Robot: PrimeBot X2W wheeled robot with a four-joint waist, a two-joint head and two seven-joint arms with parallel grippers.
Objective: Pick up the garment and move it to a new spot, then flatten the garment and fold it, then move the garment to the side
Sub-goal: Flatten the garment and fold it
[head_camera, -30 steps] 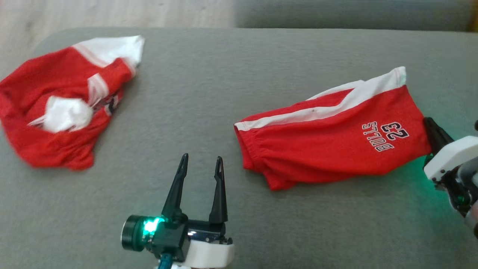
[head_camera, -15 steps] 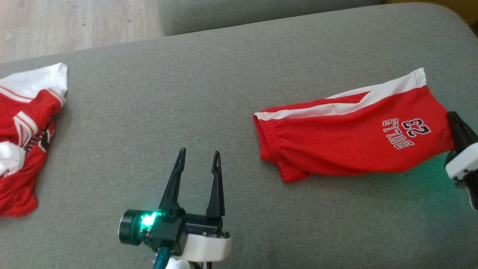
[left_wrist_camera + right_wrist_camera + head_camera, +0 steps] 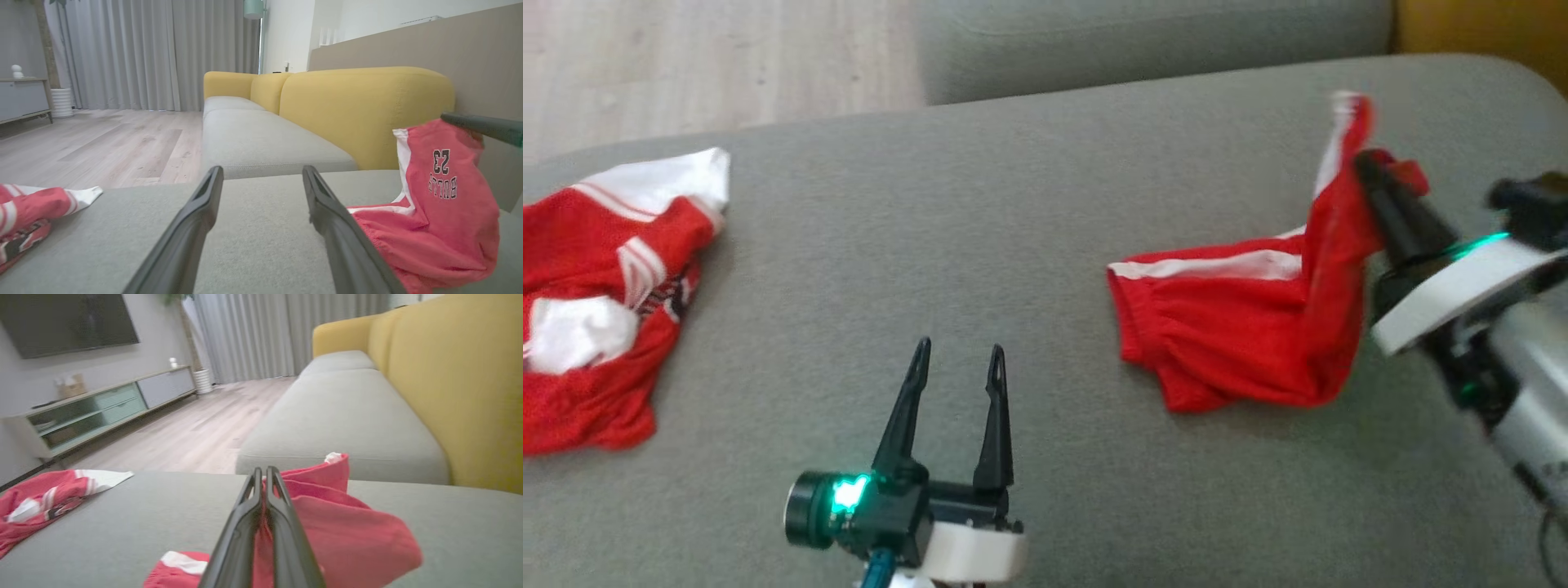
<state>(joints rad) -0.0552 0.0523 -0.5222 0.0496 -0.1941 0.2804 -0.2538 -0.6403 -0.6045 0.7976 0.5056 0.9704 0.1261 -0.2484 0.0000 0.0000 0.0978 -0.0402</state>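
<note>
shorts [image 3: 1241, 359]: red soft knit, white side stripe, gathered waistband, lying crumpled on the right of the grey woven cushion [image 3: 1013, 204], one end hanging lifted | print: "BULLS 23", upside down | right gripper [image 3: 1368, 175]: pinching the raised hem | left gripper [image 3: 959, 349]: hovering spread over cushion's near edge | jersey [image 3: 596, 327]: lying bunched, cushion's left end
</note>
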